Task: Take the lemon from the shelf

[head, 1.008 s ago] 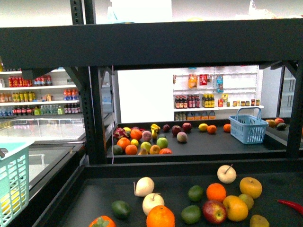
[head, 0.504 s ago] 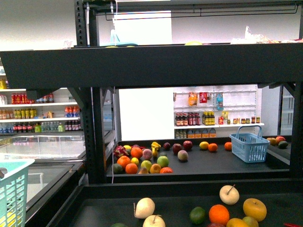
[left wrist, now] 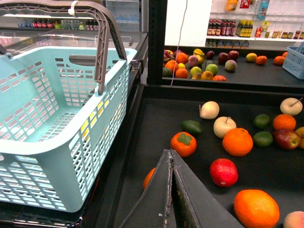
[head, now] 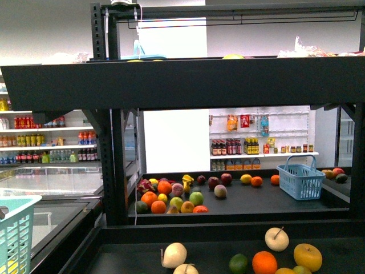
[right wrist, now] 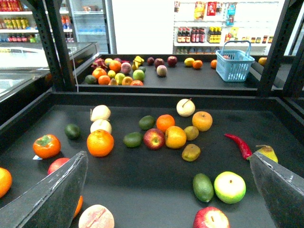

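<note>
Lemon (right wrist: 175, 137) lies on shelf (right wrist: 142, 190), well beyond the wide-spread right jaws; left jaws pressed together.

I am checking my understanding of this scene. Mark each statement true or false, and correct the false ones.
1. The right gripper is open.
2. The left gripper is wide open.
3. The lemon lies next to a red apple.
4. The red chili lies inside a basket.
1. True. The right gripper is open wide and holds nothing.
2. False. The left gripper has its fingers pressed together, with nothing between them.
3. True. The lemon lies on the shelf, right beside the red apple.
4. False. The red chili lies on the dark tray of the shelf.
</note>
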`<move>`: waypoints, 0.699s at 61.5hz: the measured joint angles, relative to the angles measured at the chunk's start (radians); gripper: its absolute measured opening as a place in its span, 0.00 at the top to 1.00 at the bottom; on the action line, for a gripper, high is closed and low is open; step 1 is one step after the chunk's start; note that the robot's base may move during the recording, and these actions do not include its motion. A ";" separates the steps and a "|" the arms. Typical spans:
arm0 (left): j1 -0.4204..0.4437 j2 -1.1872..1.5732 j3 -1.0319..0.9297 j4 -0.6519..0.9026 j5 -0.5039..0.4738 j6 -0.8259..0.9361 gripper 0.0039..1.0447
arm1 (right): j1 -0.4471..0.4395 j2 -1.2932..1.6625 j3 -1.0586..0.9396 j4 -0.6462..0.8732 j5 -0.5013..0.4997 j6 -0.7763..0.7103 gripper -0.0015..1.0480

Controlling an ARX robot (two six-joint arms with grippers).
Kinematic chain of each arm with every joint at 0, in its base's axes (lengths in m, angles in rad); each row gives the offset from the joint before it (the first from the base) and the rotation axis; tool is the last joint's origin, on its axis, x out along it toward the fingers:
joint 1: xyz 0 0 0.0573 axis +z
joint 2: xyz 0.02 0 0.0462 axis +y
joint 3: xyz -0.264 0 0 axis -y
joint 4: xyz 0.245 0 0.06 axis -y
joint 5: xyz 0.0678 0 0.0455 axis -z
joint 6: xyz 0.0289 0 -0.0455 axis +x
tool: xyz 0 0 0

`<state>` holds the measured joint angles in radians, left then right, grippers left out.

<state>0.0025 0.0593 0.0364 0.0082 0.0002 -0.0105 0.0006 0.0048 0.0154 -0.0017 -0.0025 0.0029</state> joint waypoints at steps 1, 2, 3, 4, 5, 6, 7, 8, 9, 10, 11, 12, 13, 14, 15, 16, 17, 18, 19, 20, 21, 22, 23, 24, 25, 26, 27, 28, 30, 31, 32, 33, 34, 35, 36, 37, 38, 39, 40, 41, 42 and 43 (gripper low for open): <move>0.000 -0.010 -0.003 -0.001 0.000 0.000 0.98 | 0.000 0.000 0.000 0.000 0.000 0.000 0.02; 0.000 -0.032 -0.011 -0.003 0.000 0.000 0.98 | 0.000 0.000 0.000 0.000 0.000 0.000 0.02; 0.000 -0.042 -0.016 -0.003 0.000 0.000 0.98 | 0.000 0.000 0.000 0.000 0.000 0.000 0.02; 0.000 -0.047 -0.020 -0.003 -0.001 0.000 0.98 | 0.000 0.000 0.000 0.000 0.000 0.000 0.02; 0.000 -0.048 -0.022 -0.003 -0.001 0.000 0.98 | 0.000 0.000 0.000 0.000 0.000 0.000 0.02; 0.000 -0.049 -0.023 -0.005 0.000 0.000 0.98 | 0.000 0.000 0.000 0.000 -0.001 0.000 0.02; 0.000 -0.049 -0.023 -0.007 0.000 0.000 0.98 | 0.000 0.000 0.000 0.000 -0.001 0.000 0.02; 0.000 -0.049 -0.023 -0.007 -0.001 0.000 0.98 | 0.000 0.000 0.000 0.000 -0.001 0.000 0.02; 0.000 -0.050 -0.023 -0.007 0.000 0.000 0.98 | 0.000 0.000 0.000 0.000 -0.001 0.000 0.02; 0.000 -0.051 -0.023 -0.008 0.000 0.000 0.98 | 0.000 0.000 0.000 0.000 -0.001 0.000 0.02; 0.000 -0.052 -0.023 -0.008 0.000 0.000 0.98 | 0.000 0.000 0.000 0.000 0.000 0.000 0.02; 0.000 -0.053 -0.023 -0.008 -0.001 0.000 0.98 | 0.000 0.000 0.000 0.000 0.000 0.000 0.02; 0.000 -0.053 -0.023 -0.008 -0.001 0.000 0.98 | 0.000 0.000 0.000 0.000 0.000 0.000 0.02; 0.000 -0.053 -0.023 -0.008 0.000 0.000 0.98 | 0.000 0.000 0.000 0.000 0.000 0.000 0.02; 0.000 -0.053 -0.023 -0.008 0.000 0.000 0.98 | 0.000 0.000 0.000 0.000 0.001 0.000 0.02; 0.000 -0.053 -0.023 -0.008 0.000 0.000 0.98 | 0.000 0.000 0.000 0.000 0.001 0.000 0.02; 0.000 -0.053 -0.023 -0.008 0.000 0.000 0.98 | 0.000 0.000 0.000 0.000 0.000 0.000 0.02; 0.000 -0.053 -0.023 -0.008 0.000 0.000 0.98 | 0.000 0.000 0.000 0.000 0.001 0.000 0.02; 0.000 -0.053 -0.023 -0.008 0.000 0.000 0.98 | 0.000 0.000 0.000 0.000 0.001 0.000 0.02; 0.000 -0.053 -0.023 -0.008 0.000 0.000 0.98 | 0.000 0.000 0.000 0.000 0.000 0.000 0.02; 0.000 -0.053 -0.023 -0.008 0.000 0.000 0.98 | 0.000 0.000 0.000 0.000 0.001 0.000 0.02; 0.000 -0.053 -0.023 -0.008 0.000 0.000 0.98 | 0.000 0.000 0.000 0.000 0.001 0.000 0.02; 0.000 -0.053 -0.023 -0.008 0.000 0.000 0.96 | 0.000 0.000 0.000 0.000 0.000 0.000 0.02; 0.000 -0.053 -0.023 -0.008 0.000 0.000 0.92 | 0.000 0.000 0.000 0.000 -0.001 0.000 0.02; 0.000 -0.053 -0.023 -0.008 0.000 0.000 0.89 | 0.000 0.000 0.000 0.000 -0.001 0.000 0.02; 0.000 -0.053 -0.023 -0.008 -0.001 0.000 0.85 | 0.000 0.000 0.000 0.000 -0.001 0.000 0.02; 0.000 -0.053 -0.023 -0.008 0.000 0.000 0.84 | 0.000 0.000 0.000 0.000 0.000 0.000 0.02; 0.000 -0.053 -0.023 -0.008 0.000 0.000 0.81 | 0.000 0.000 0.000 0.000 0.000 0.000 0.02; 0.000 -0.053 -0.023 -0.008 0.000 0.000 0.74 | 0.000 0.000 0.000 0.000 0.000 0.000 0.02; 0.000 -0.053 -0.023 -0.008 0.000 0.000 0.71 | 0.000 0.000 0.000 0.000 0.000 0.000 0.02; 0.000 -0.053 -0.023 -0.008 0.000 0.000 0.65 | 0.000 0.000 0.000 0.000 0.000 0.000 0.02; 0.000 -0.053 -0.023 -0.008 0.000 0.000 0.61 | 0.000 0.000 0.000 0.000 0.000 0.000 0.02; 0.000 -0.053 -0.023 -0.008 0.000 0.000 0.59 | 0.000 0.000 0.000 0.000 0.000 0.000 0.02; 0.000 -0.053 -0.023 -0.008 0.000 0.000 0.55 | 0.000 0.000 0.000 0.000 0.000 0.000 0.02; 0.000 -0.053 -0.023 -0.008 0.000 0.000 0.52 | 0.000 0.000 0.000 0.000 0.000 0.000 0.02; 0.000 -0.053 -0.023 -0.008 0.000 0.000 0.49 | 0.000 0.000 0.000 0.000 0.000 0.000 0.02; 0.000 -0.053 -0.023 -0.008 0.000 0.000 0.47 | 0.000 0.000 0.000 0.000 0.000 0.000 0.02; 0.000 -0.053 -0.023 -0.008 0.000 0.000 0.43 | 0.000 0.000 0.000 0.000 0.000 0.000 0.02; 0.000 -0.053 -0.023 -0.008 0.000 0.000 0.40 | 0.000 0.000 0.000 0.000 0.000 0.000 0.02; 0.000 -0.053 -0.023 -0.008 0.000 0.000 0.37 | 0.000 0.000 0.000 0.000 0.000 0.000 0.02; 0.000 -0.053 -0.023 -0.008 0.000 0.000 0.33 | 0.000 0.000 0.000 0.000 0.000 0.000 0.02; 0.000 -0.053 -0.023 -0.008 0.000 0.000 0.31 | 0.000 0.000 0.000 0.000 0.000 0.000 0.02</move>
<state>0.0021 0.0063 0.0135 0.0002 -0.0002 -0.0105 0.0006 0.0044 0.0154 -0.0017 -0.0029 0.0029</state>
